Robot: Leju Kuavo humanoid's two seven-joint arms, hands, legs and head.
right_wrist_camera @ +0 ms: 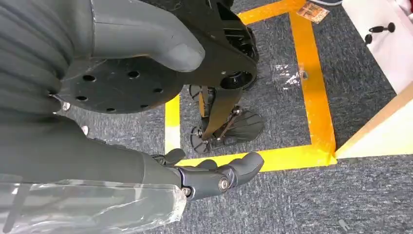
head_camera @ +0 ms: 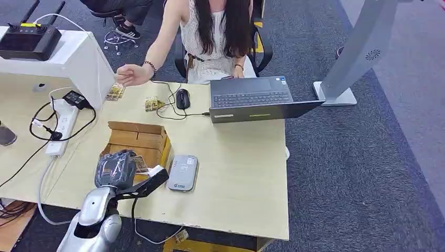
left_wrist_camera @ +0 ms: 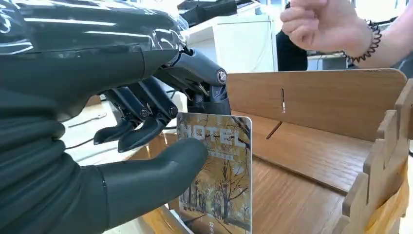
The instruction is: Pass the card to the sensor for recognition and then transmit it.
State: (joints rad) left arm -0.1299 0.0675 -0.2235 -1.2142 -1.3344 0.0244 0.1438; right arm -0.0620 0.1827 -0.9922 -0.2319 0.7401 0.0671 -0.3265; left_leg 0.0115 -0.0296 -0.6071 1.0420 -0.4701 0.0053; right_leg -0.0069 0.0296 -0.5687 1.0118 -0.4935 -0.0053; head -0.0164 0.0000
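Note:
A card (left_wrist_camera: 219,170) printed with autumn trees stands upright, pinched between the thumb and fingers of my left hand (left_wrist_camera: 97,122). The hand (head_camera: 114,169) is at the near end of an open wooden box (head_camera: 137,137), and the card (head_camera: 139,164) is just over the box's near edge. The sensor (head_camera: 182,172), a flat grey reader, lies on the table to the right of the box, close to the hand. My right hand (right_wrist_camera: 146,165) hangs beside the body over the carpet, fingers loosely extended and holding nothing.
A person sits across the table, one hand (head_camera: 131,74) raised near loose cards (head_camera: 115,93); more cards (head_camera: 154,104) lie beside a mouse (head_camera: 182,98). A laptop (head_camera: 257,100) sits at the far right, a power strip (head_camera: 62,126) with cables at the left.

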